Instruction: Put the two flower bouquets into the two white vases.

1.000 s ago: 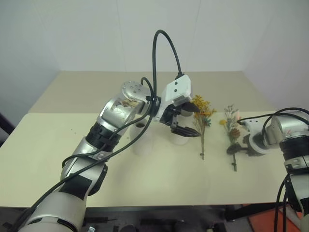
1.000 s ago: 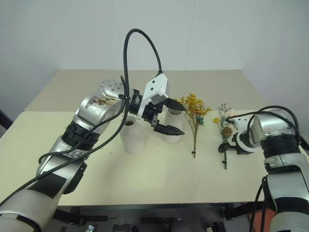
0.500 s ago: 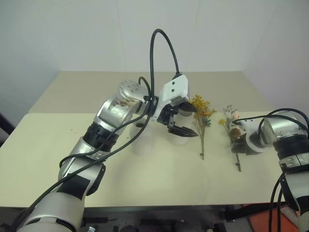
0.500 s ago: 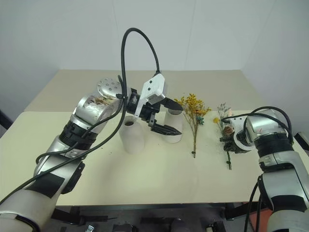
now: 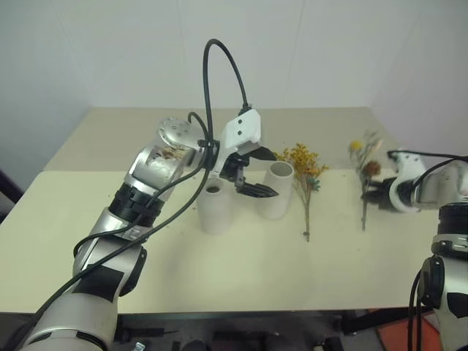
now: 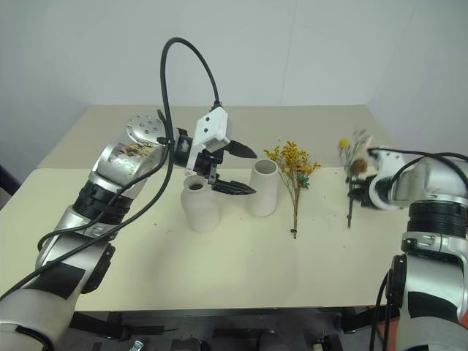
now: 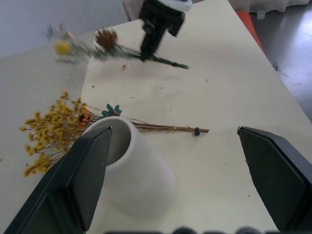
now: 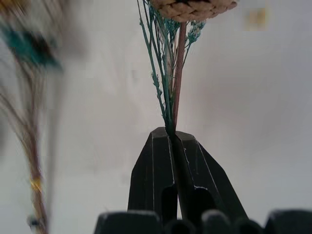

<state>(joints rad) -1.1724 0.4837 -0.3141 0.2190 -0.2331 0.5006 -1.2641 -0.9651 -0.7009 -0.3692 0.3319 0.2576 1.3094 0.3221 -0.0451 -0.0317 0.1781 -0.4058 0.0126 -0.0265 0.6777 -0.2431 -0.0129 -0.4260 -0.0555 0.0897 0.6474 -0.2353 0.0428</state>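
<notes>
My right gripper (image 6: 358, 191) is shut on the stem of the slimmer mixed sprig (image 5: 365, 157), holding it clear of the table at the right, with its pine cone (image 8: 192, 7) just beyond the fingers. The bushy yellow bouquet (image 5: 306, 172) lies flat on the table just right of the taller wide-mouthed white vase (image 5: 275, 190). The short bottle-shaped white vase (image 5: 214, 208) stands to that vase's left. My left gripper (image 5: 274, 175) hovers open between and above the two vases, fingers spread wide, nothing between them. The left wrist view shows the cylinder vase (image 7: 131, 170), the yellow bouquet (image 7: 53, 136) and the raised sprig (image 7: 107, 46).
The beige table (image 5: 256, 270) meets a white wall at the back. A black cable (image 5: 219, 73) loops above my left arm. Bare tabletop lies in front of the vases and bouquet.
My right gripper shut on the mixed sprig and lifted it off the table. My left gripper drifted left, uncovering the cylinder vase.
</notes>
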